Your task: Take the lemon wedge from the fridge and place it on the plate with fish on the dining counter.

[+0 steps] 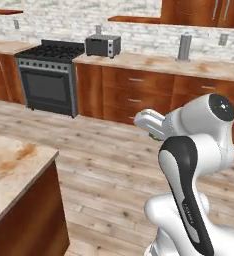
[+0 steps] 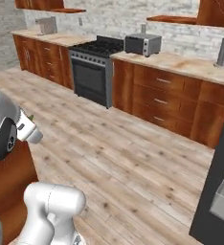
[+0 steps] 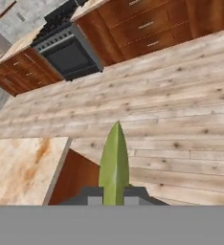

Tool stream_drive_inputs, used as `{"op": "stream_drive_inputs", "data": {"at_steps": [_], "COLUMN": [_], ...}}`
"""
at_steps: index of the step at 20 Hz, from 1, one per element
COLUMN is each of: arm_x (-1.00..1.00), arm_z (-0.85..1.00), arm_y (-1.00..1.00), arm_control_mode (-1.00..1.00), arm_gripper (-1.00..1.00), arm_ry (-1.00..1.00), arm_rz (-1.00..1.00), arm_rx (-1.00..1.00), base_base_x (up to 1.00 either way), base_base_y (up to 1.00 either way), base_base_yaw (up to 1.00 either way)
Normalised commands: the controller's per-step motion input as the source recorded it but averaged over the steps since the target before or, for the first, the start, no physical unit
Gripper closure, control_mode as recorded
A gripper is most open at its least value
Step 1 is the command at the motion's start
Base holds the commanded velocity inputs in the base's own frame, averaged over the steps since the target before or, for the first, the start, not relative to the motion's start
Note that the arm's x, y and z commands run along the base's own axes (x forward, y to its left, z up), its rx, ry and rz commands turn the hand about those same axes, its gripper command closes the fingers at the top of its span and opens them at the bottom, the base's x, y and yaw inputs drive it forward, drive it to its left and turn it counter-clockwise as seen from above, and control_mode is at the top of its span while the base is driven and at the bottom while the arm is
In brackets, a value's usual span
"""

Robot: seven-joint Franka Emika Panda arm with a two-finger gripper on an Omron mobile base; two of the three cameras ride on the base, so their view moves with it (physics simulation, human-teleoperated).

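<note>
The tool (image 3: 114, 200) is closed tight on the lemon wedge (image 3: 114, 162), which stands up between its fingertips above the wooden floor (image 3: 171, 110). The corner of the counter (image 3: 23, 167) is near on the left; the stove (image 3: 71, 52) is far.

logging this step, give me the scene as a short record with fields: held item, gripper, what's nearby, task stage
held item: lemon wedge, yellow-green, pinched between the finger tips
gripper: gripper shut on the wedge, above the wood floor
nearby: corner of the dining counter at lower left in the hand view
background: stove, toaster oven on the wall counter
fridge: dark edge at right of the right base view
task stage: wedge carried, not yet placed
</note>
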Motion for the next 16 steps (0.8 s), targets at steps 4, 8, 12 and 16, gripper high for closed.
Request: {"op": "stream_drive_inputs", "data": {"at_steps": [4,8,12,16], "arm_x": [0.0,0.0,0.0,0.0], "arm_z": [0.0,0.0,0.0,0.0], "arm_y": [0.0,0.0,0.0,0.0], "arm_control_mode": [1.0,1.0,1.0,1.0], "arm_gripper": [1.0,1.0,1.0,1.0], "arm_ry": [0.0,0.0,0.0,0.0], "arm_rz": [0.0,0.0,0.0,0.0], "arm_rx": [0.0,0.0,0.0,0.0], "base_base_x": [0.0,-0.05,-0.23,-0.15], "base_base_y": [0.0,0.14,0.9,1.0], "base_base_yaw": [1.0,0.96,0.63,0.17]}}
